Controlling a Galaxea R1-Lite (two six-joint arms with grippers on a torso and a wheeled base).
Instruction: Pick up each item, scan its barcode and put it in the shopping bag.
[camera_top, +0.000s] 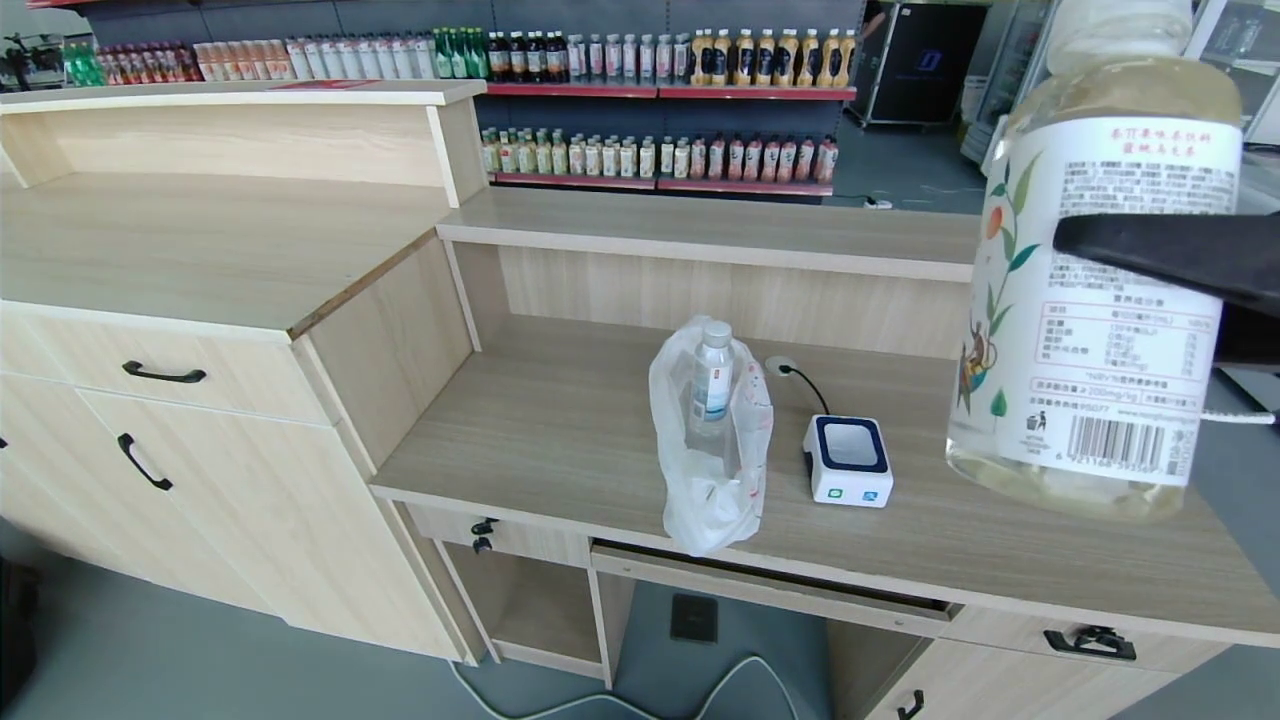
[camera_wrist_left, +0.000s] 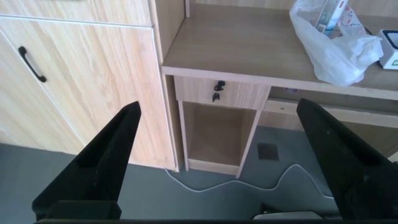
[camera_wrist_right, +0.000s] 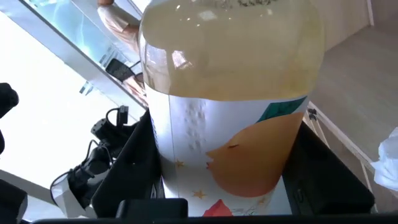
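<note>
Shop counter in pale wood before us, and the action is up high on the robot's right: the tea bottle hangs in the air close to the head camera, cap uppermost and tilted slightly. It holds pale yellow liquid, and the barcode low on its white label faces the head view. The right gripper has it clamped, one black finger on each side of the label.

Down on the counter sits the scanner, a small white box with a dark window facing up, its black cable running back to a hole in the desktop. Just beside it, on the robot's left, stands the shopping bag, thin white plastic with its mouth open. A clear water bottle stands upright inside it.

Over to the left gripper: fingers spread wide, nothing between them, hovering higher than the counter top, its camera facing the counter's drawer and open cubby. Behind the counter, shelves carry rows of drinks bottles.
</note>
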